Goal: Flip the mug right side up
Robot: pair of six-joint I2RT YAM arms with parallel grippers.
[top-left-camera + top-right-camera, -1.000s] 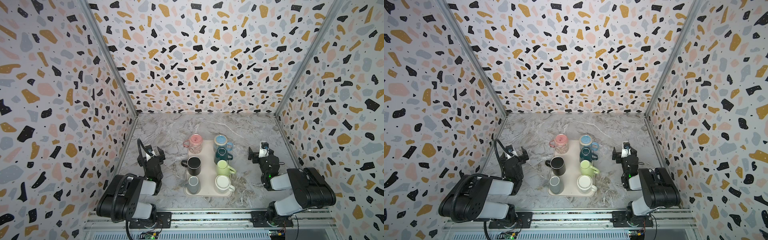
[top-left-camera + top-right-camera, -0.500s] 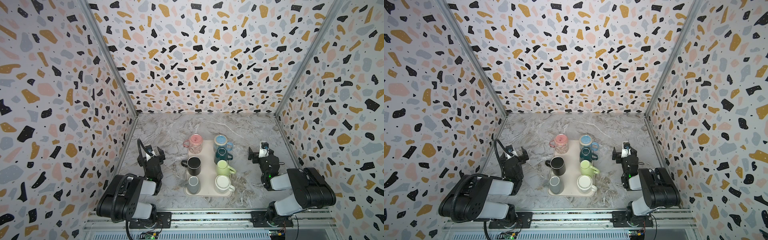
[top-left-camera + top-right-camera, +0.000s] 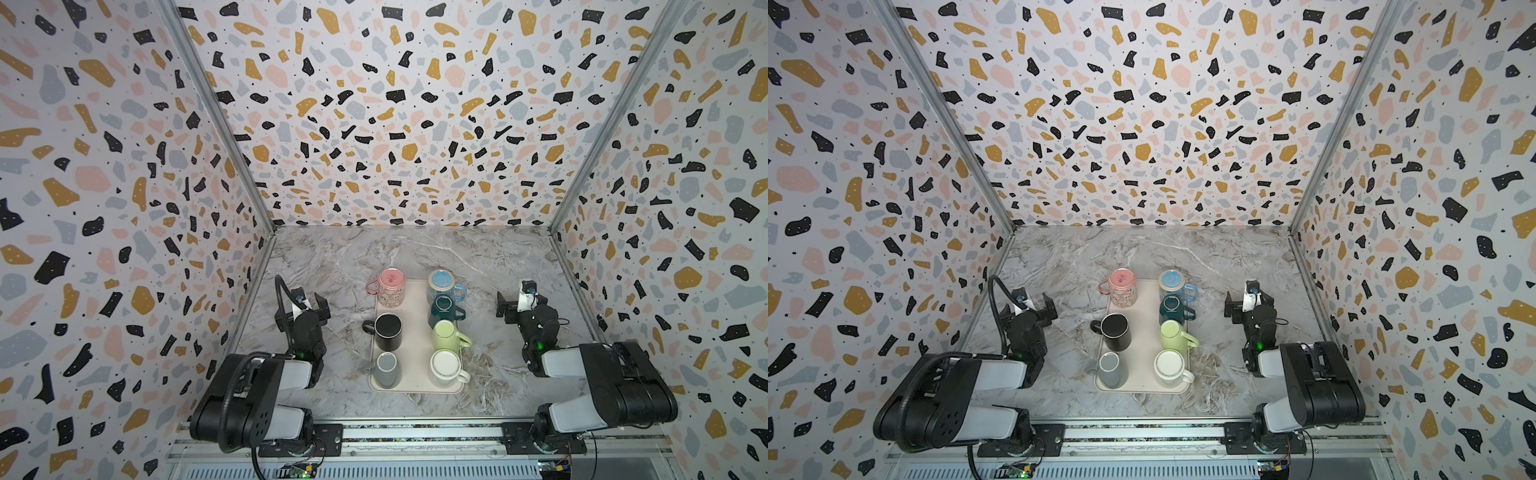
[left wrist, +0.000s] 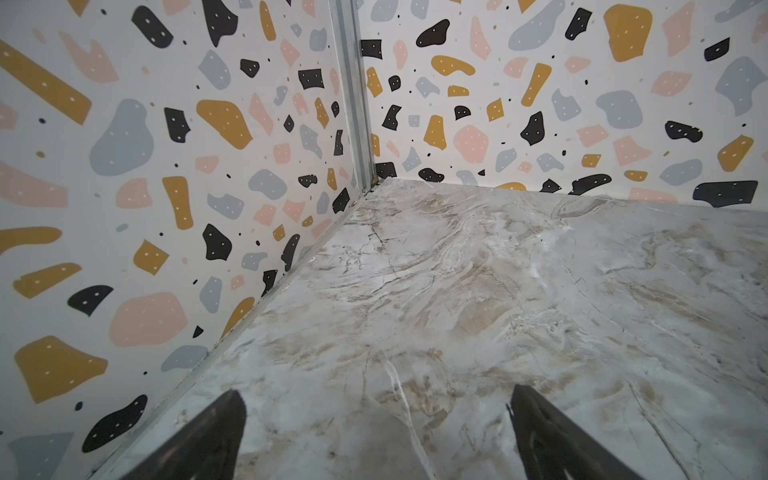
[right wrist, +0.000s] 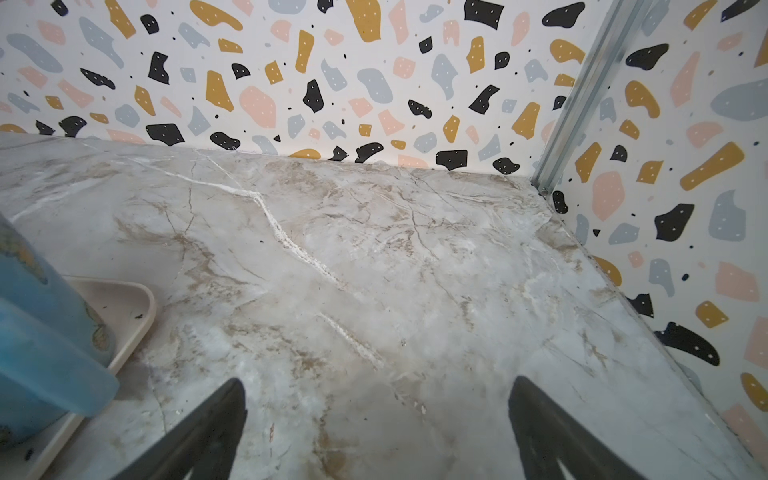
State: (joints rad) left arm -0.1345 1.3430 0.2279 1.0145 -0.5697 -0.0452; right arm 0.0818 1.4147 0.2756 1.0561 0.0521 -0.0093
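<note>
Barely in right wrist view: blue mug (image 5: 35, 307)

Bare marble table (image 3: 415, 251) behind and beside the tray (image 3: 417, 332), mugs (image 3: 388, 331) crowded in two close rows, narrow lane between rows, walls (image 3: 415, 124) hemming three sides.

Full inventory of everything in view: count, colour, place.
pink mug: 1, pink, tray, left column, far
black mug: 1, black, left column, middle
grey mug: 1, grey, left column, near
blue mug: 1, light blue, right column, far
teal mug: 1, dark teal, right column, second
green mug: 1, pale green, right column, third
white mug: 1, white, right column, near
tray: 1, cream, table centre
table: 1, grey marble
walls: 3, speckled white, around table
left arm: 1, black-grey, left of tray, jaws open
right arm: 1, black-grey, right of tray, jaws open
</note>
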